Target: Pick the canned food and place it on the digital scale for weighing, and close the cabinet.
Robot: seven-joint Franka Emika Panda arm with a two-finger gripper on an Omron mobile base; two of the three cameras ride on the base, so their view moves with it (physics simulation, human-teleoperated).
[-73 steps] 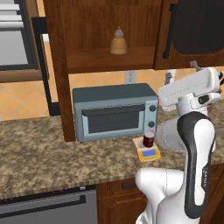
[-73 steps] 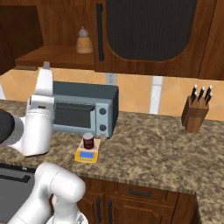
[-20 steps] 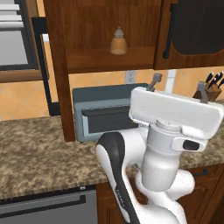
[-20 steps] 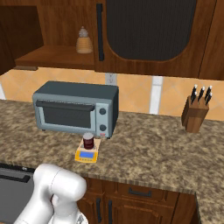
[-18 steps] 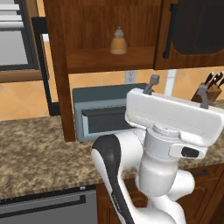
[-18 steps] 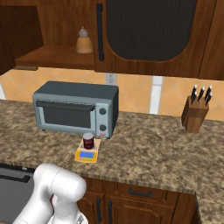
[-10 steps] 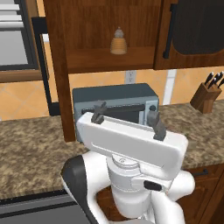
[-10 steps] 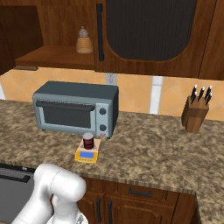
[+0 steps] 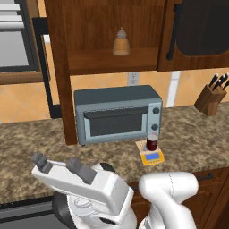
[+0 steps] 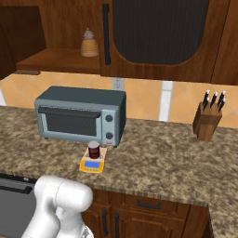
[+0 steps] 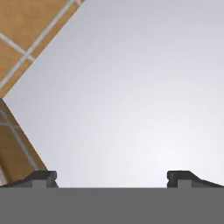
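Canned food [image 9: 151, 142] stands on the digital scale [image 9: 151, 156] on the table [image 9: 188, 134], before the toaster oven [image 9: 117, 114]. Cabinet [image 9: 56, 67] door remains open. Jaws [image 9: 60, 165], released and empty, have swung lower and leftward than a moment ago

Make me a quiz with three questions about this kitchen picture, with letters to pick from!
1. Where is the small dark red can?
A. on the flat yellow scale
B. on the cabinet shelf
C. inside the toaster oven

2. How many dark knife handles stick out of the brown wooden knife block?
A. one
B. five
C. nine

3. How is the robot's gripper?
A. open, holding nothing
C. shut on a knife
B. shut on the can

Answers:
1 A: the can stands on the scale's platform, before the grey-blue toaster oven.
2 B: five handles rise from the block.
3 A: its fingers stand apart with nothing between.
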